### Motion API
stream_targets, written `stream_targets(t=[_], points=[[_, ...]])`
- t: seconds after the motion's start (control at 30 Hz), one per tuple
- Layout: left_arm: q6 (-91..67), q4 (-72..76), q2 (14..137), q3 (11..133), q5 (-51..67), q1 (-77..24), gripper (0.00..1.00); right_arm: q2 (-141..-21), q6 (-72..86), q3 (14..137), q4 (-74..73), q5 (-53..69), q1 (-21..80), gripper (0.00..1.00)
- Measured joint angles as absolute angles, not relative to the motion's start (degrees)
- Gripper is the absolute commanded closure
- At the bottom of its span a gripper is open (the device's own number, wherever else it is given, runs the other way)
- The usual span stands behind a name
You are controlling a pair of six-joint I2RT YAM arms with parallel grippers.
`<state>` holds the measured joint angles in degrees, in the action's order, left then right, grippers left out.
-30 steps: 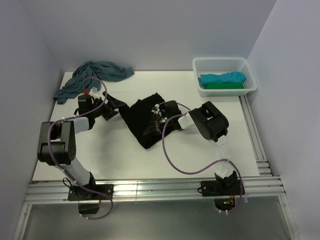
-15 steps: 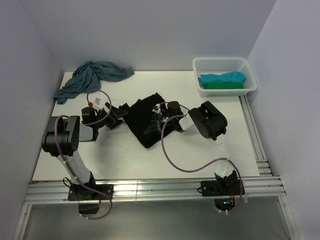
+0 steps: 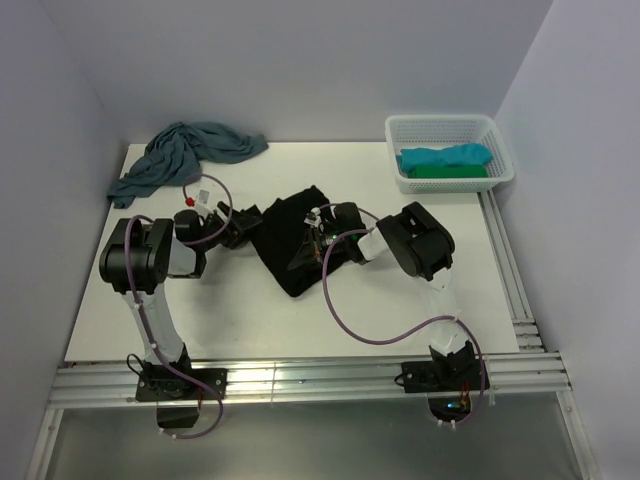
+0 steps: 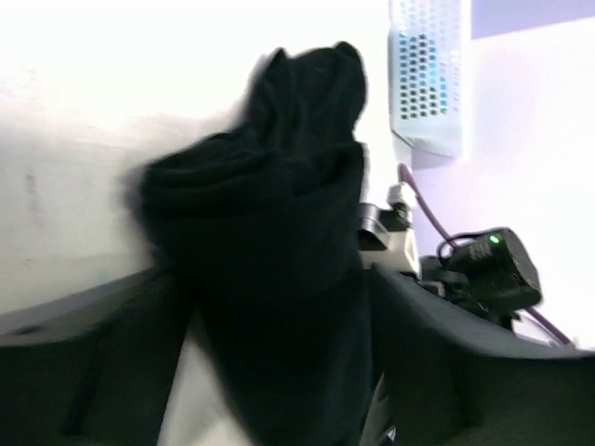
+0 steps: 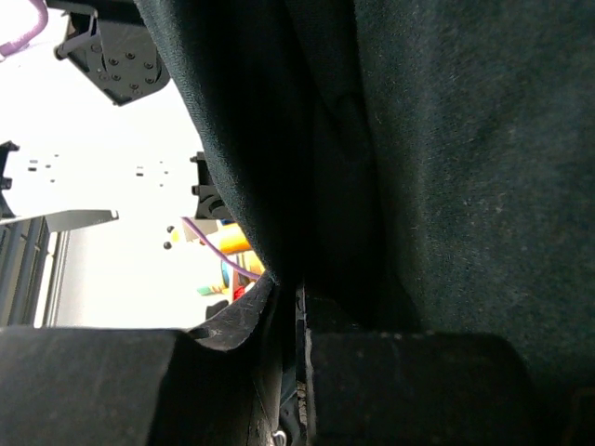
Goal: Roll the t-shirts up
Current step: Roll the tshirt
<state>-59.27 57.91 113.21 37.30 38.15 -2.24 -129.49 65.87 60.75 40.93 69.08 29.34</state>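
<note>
Black t-shirt (image 3: 285,245) lies bunched between left gripper (image 3: 246,222) and right gripper (image 3: 313,240).

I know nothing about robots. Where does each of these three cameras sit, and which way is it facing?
Top external: fixed above and behind the arms, looking down at the table; both whole arms show, left gripper and right gripper at the black t-shirt.
Left wrist: low on the left arm, facing the t-shirt and the white mesh basket beyond; its open fingers frame the view.
Right wrist: right against the cloth; its fingers fill the bottom edge.
Shared: all three see the black t-shirt.
</note>
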Motion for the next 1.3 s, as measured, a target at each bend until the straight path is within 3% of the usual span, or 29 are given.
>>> stream_targets(t=[0.13, 0.17, 0.27, 0.4, 0.43, 0.47, 0.5, 0.83, 1.07, 1.13, 1.17, 1.3], points=[[-58.8, 56.1, 114.5, 38.2, 36.9, -2.5, 0.4, -129.5, 64.6, 61.0, 39.8, 69.1, 29.3, 0.92], [-58.5, 55.0, 114.5, 38.8, 36.6, -2.5, 0.48, -129.5, 64.0, 61.3, 39.0, 69.1, 29.3, 0.9], [-57.5, 51.1, 114.5, 40.6, 35.4, -2.8, 0.57, -129.5, 61.5, 62.6, 35.5, 68.9, 29.3, 0.86], [-56.3, 45.2, 114.3, 43.2, 34.0, -3.2, 0.59, -129.3, 57.6, 64.2, 30.1, 68.5, 29.3, 0.68], [-56.1, 43.9, 114.2, 43.8, 33.6, -3.2, 0.59, -129.0, 56.3, 64.5, 28.3, 68.3, 29.3, 0.62], [-55.9, 42.9, 114.0, 44.2, 33.3, -3.3, 0.59, -128.7, 55.1, 64.8, 26.3, 67.9, 29.3, 0.49], [-55.7, 41.4, 113.8, 44.8, 32.9, -3.5, 0.59, -128.3, 54.0, 64.9, 24.3, 67.4, 29.4, 0.45], [-54.2, 28.9, 112.6, 50.3, 29.6, -4.7, 0.6, -122.9, 42.5, 66.3, 3.2, 63.0, 29.3, 0.49], [-53.2, 24.6, 112.5, 52.7, 28.5, -5.6, 0.6, -120.4, 34.9, 66.4, -6.5, 58.5, 29.3, 0.67], [-53.1, 24.3, 112.5, 52.8, 28.3, -5.8, 0.6, -119.6, 33.4, 66.5, -8.6, 57.3, 29.3, 0.65], [-53.1, 24.2, 112.5, 52.9, 28.3, -5.9, 0.6, -119.3, 32.6, 66.6, -9.7, 56.6, 29.3, 0.56], [-52.5, 22.9, 112.2, 53.3, 27.2, -6.5, 0.6, -117.2, 30.3, 67.1, -13.8, 53.3, 29.3, 0.43]])
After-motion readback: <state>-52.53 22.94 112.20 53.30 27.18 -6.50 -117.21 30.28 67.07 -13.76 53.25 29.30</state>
